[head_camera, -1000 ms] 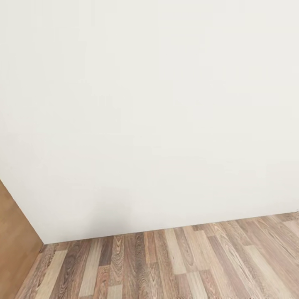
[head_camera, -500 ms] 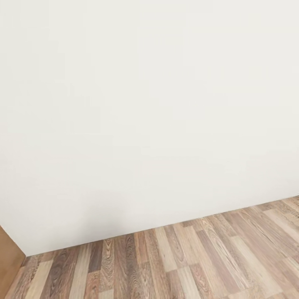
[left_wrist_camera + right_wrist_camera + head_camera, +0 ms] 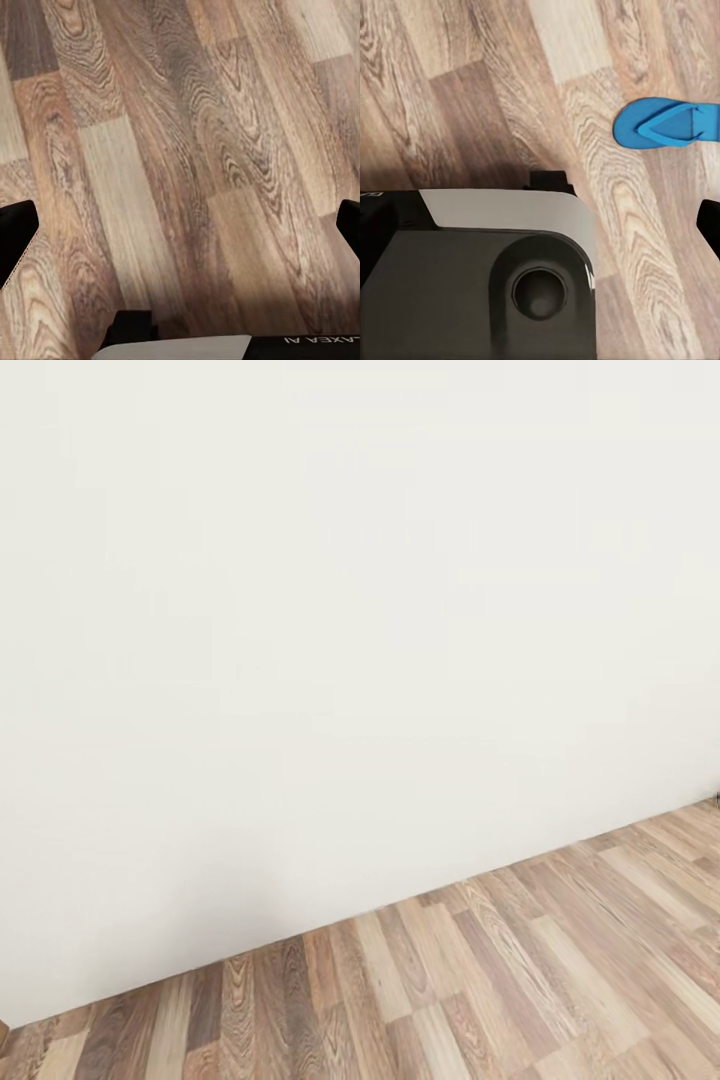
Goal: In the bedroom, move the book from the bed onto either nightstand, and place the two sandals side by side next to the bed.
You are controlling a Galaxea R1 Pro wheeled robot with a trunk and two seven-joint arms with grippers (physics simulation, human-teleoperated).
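One bright-blue sandal [image 3: 664, 124] lies flat on the wood-plank floor in the right wrist view, just beyond my own dark base [image 3: 472, 277]. My right gripper [image 3: 540, 225] hangs above the base and floor, well short of the sandal; one black fingertip [image 3: 709, 225] shows at the picture's edge, set wide, with nothing held. My left gripper [image 3: 180, 236] is open over bare floor, a black fingertip [image 3: 15, 240] at each side. The book, the bed and the nightstand are out of view.
The head view faces a plain white wall [image 3: 360, 610] that meets the light-brown plank floor [image 3: 500, 980] along a slanted line. My grey and white base takes up much of the right wrist view.
The head camera has swung to the right: the wall line has dropped at the left and the brown wooden door at the left edge has slid out of the picture.
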